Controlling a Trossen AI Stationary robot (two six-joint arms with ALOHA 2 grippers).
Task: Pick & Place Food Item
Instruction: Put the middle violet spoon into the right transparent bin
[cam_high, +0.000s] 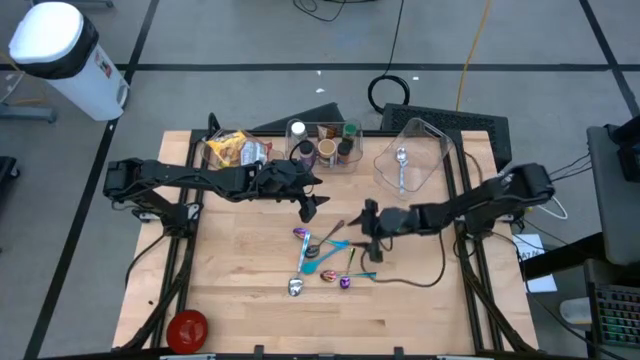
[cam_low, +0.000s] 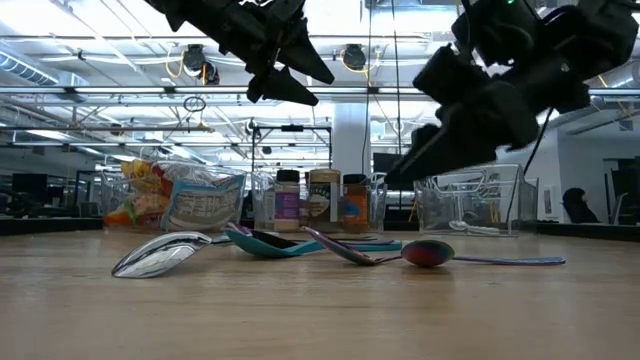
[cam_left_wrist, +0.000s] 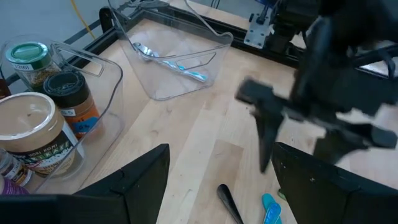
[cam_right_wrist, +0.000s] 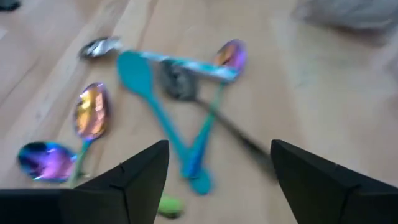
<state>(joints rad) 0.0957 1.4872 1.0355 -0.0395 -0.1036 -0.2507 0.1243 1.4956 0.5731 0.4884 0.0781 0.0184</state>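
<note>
A crinkled yellow and silver snack bag (cam_high: 235, 150) lies at the far left of the table; it also shows in the low view (cam_low: 175, 200). Several jars (cam_high: 325, 148) stand in a clear holder beside it and show in the left wrist view (cam_left_wrist: 43, 118). My left gripper (cam_high: 310, 208) hangs open and empty above the table, just in front of the jars. My right gripper (cam_high: 369, 218) is open and empty above a heap of spoons (cam_high: 322, 258), which fills the right wrist view (cam_right_wrist: 168, 87).
A clear bin (cam_high: 412, 160) with a spoon in it stands at the far right. Several coloured and metal spoons lie crossed at the table's middle (cam_low: 300, 245). A red bowl (cam_high: 187, 328) sits at the near left corner. Bare wood lies near the front edge.
</note>
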